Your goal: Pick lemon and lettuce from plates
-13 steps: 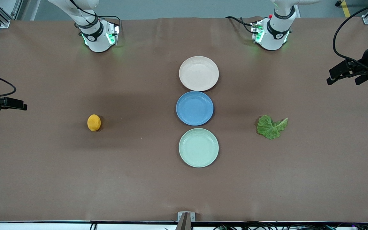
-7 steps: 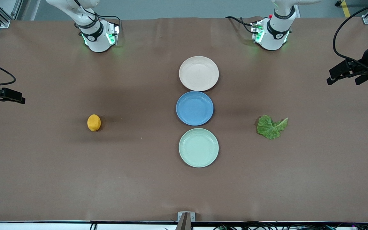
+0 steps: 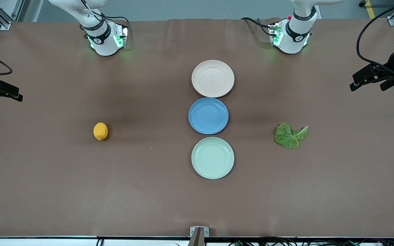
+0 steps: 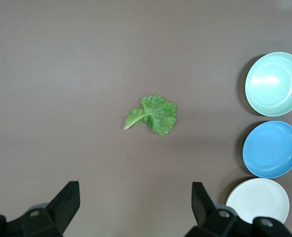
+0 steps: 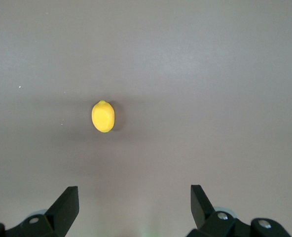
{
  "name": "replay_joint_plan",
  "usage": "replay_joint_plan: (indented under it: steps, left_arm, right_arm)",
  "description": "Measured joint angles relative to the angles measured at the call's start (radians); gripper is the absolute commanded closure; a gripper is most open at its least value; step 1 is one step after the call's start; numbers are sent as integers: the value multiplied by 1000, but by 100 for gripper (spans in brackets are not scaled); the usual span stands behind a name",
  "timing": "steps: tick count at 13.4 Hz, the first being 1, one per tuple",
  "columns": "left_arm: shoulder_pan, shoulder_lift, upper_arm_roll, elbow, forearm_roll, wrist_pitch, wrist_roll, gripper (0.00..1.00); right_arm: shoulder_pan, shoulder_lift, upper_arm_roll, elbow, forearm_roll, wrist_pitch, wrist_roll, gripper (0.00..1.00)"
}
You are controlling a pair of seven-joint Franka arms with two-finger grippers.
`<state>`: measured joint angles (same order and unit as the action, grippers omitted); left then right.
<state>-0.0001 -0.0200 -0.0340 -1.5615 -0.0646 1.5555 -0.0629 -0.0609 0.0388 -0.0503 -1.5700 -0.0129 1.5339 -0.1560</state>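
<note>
Brown cloth covers the whole table (image 3: 46, 191), and from the front it lies flat out to every edge. Three plates sit in a line down the middle, nearly rim to rim: the beige-pink plate (image 3: 212, 78) nearest the robot bases, the blue plate (image 3: 208, 115) in the centre, the mint green plate (image 3: 212, 158) closest to the front camera. All three hold nothing. The lemon (image 3: 100, 131) rests on bare cloth toward the right arm's end, well apart from the plates. The lettuce (image 3: 290, 136) lies flat on the cloth toward the left arm's end, likewise well clear of the plates. The right gripper (image 3: 15, 98) hangs over that end's table edge; the left gripper (image 3: 356, 85) hangs over the other end's edge.

From the left wrist, the left gripper (image 4: 135, 205) has its fingers (image 4: 67, 200) spread wide with nothing between them, the lettuce (image 4: 153, 114) lying in open cloth past them and the three plates off to one side.

From the right wrist, the right gripper (image 5: 134, 205) also stands wide apart and carries nothing, and the lemon (image 5: 103, 116) sits alone on the cloth with free room all round.
</note>
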Motion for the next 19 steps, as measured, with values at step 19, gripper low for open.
replay_joint_plan:
  steps: [19]
  left_arm:
    - [0,1,0,0,8,0,0,0]
  right_arm:
    - [52,-111,-38,-97,0,33,-1,0]
